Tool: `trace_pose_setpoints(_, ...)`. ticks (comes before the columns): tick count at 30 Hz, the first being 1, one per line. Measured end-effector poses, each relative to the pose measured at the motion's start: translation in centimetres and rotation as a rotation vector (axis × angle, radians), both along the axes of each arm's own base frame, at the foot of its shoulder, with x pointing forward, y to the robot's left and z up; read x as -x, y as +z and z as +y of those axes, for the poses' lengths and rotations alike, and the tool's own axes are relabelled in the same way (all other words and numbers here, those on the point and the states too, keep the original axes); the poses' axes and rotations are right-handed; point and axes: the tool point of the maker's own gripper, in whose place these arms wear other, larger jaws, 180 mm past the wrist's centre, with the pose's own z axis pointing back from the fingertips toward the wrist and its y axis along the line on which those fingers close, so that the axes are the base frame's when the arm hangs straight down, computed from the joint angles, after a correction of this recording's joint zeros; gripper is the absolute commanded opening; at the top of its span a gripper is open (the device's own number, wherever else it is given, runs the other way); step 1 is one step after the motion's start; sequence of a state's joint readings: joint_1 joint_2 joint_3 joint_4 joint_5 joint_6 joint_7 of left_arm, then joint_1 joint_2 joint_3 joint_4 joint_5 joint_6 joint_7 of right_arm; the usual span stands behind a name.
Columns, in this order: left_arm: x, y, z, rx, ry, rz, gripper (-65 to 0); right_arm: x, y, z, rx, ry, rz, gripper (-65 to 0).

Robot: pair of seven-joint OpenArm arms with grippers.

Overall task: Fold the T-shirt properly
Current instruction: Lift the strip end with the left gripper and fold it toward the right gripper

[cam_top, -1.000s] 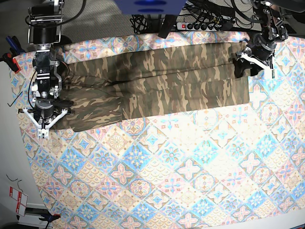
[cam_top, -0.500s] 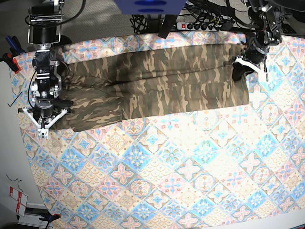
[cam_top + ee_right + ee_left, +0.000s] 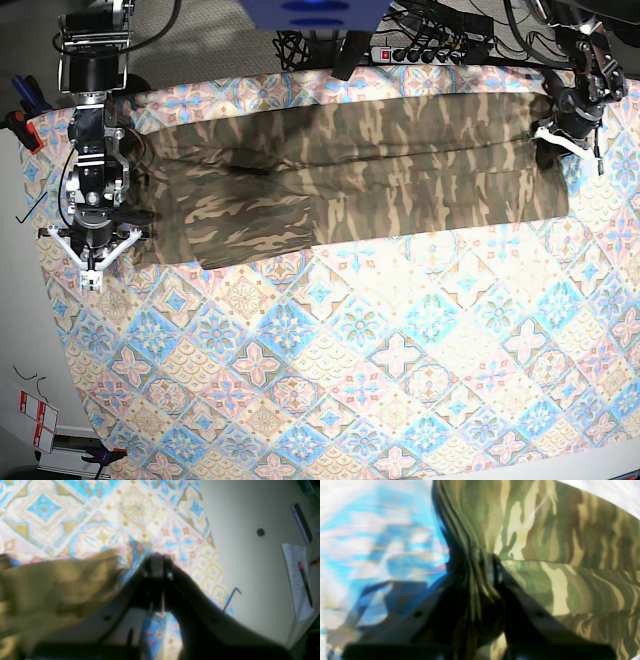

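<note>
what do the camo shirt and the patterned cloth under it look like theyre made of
The T-shirt looks like soft, matte woven or knit fabric, probably cotton: it drapes, creases and bunches into thin pleats where the left gripper pinches it. The tablecloth lies flat and smooth with a crisp printed tile pattern; whether it is cloth or coated vinyl cannot be told from its look.

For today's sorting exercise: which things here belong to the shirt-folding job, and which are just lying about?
Part of the job:
- camouflage fabric T-shirt
- left gripper, clamped on its edge
- right gripper, shut on nothing

Just lying about:
- bent metal hex key
- sheet of paper with a pen
- white power strip
</note>
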State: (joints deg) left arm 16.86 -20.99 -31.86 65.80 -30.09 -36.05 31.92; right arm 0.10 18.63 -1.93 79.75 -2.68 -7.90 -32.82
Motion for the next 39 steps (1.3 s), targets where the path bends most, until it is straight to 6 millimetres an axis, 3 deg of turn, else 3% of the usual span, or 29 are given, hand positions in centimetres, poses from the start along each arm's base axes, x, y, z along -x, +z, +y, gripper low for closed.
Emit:
trace_pose_setpoints(4, -0.2, 0.6, 0.2, -0.024, -0.025, 0.0, -65.0, -0.1, -0.7, 1.8, -0.01, 0.046, 0.019, -64.3)
trace_pose_setpoints(8, -1.3, 4.3, -0.3, -0.109, -0.069, -0.085, -65.0, -0.2, -0.7, 2.2, -0.028, 0.03, 0.008, -64.3)
trace_pose_setpoints(12, -1.1, 6.1, -2.7, -0.151, -0.078, -0.114, -65.0, -0.1, -1.4, 3.6, -0.062, 0.036, 0.015, -64.3)
trace_pose_setpoints(16, -0.9, 7.5, -4.9, -0.247, -0.114, -0.135, -65.0, -0.1, -1.4, 3.4, -0.058, 0.034, 0.016, -64.3)
trace_pose_setpoints(23, -0.8, 7.5, -10.5, -0.364, -0.231, -0.112, -65.0, -0.2, -1.2, 3.4, -0.06, 0.032, 0.012, -64.3)
trace_pose_setpoints(31, -1.3, 6.2, -17.1, -0.29, -0.36, -0.119, -65.0, -0.2, -1.2, 3.2, -0.056, 0.029, 0.013, -64.3)
trace_pose_setpoints(39, -1.6, 5.8, -21.9, -0.231, -0.475, -0.105, -65.0, -0.2, -1.1, 3.0, -0.052, 0.03, 0.011, -64.3)
